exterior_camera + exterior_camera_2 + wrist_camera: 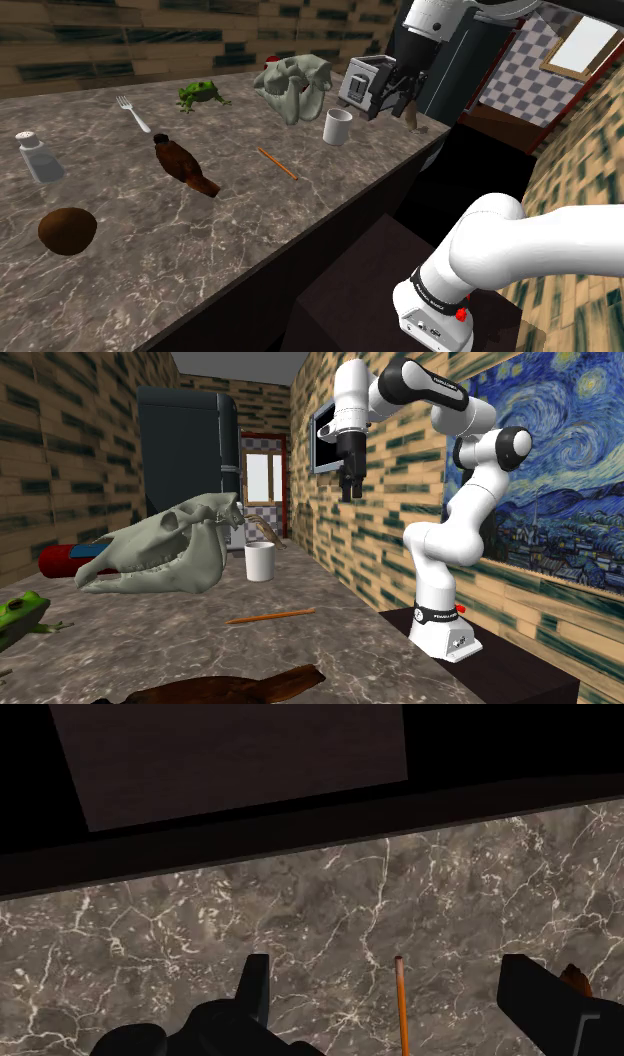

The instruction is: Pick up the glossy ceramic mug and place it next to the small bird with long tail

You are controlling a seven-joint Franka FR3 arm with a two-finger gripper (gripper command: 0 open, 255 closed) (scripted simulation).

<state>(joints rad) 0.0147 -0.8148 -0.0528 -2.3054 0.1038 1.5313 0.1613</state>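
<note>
- The marble counter (250, 230) lies far below the gripper (350, 494). The step in hand therefore seems to be the approach to the mug, and it asks first for a long, steady descent.
- The grey animal skull (292, 85) stands lower than the gripper, just beyond the mug. It is the main obstacle, so the arm should probably come down on the side of the mug that faces away from the skull.
- The gripper hangs high with its two fingers (255, 989) spread apart, and nothing is between them. This opening looks wide enough for the wall of the mug, so it is better to keep it until the fingers are low around the rim.
- The white mug (338, 126) stands upright on the counter, below the gripper and a little aside from it, toward the skull. The gripper should be centred over it before it goes down, and it should close slowly, because a smooth wall may slip.
- The brown bird (185, 165) lies farther from the gripper than the mug, well apart from it, with free counter beside it for the placing.
- The orange pencil (278, 163) lies flat between the mug and the bird. The carried mug should pass above it, not push it.
</note>
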